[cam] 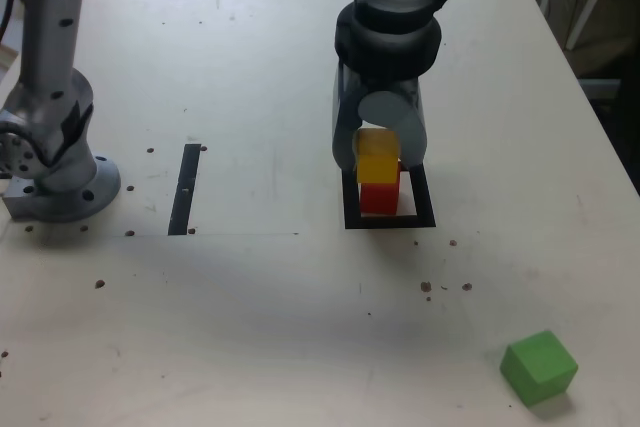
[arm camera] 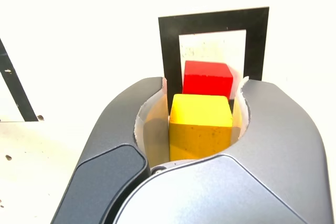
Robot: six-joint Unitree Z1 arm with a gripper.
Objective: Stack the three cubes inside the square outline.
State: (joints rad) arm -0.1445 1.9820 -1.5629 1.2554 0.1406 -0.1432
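The yellow cube is held above and a little to one side of the red cube, which stands inside the black square outline. My gripper straddles the yellow cube from above. In the wrist view the yellow cube lies between the two grey fingers, with a finger pad pressed against each side, so the gripper reads as closed on it. Beyond it are the red cube and the square outline. The green cube lies alone near the front of the table at the exterior view's right.
A straight black strip is taped to the table at the exterior view's left, next to the arm's grey base. The same black strip shows in the wrist view. Small dark specks dot the table top.
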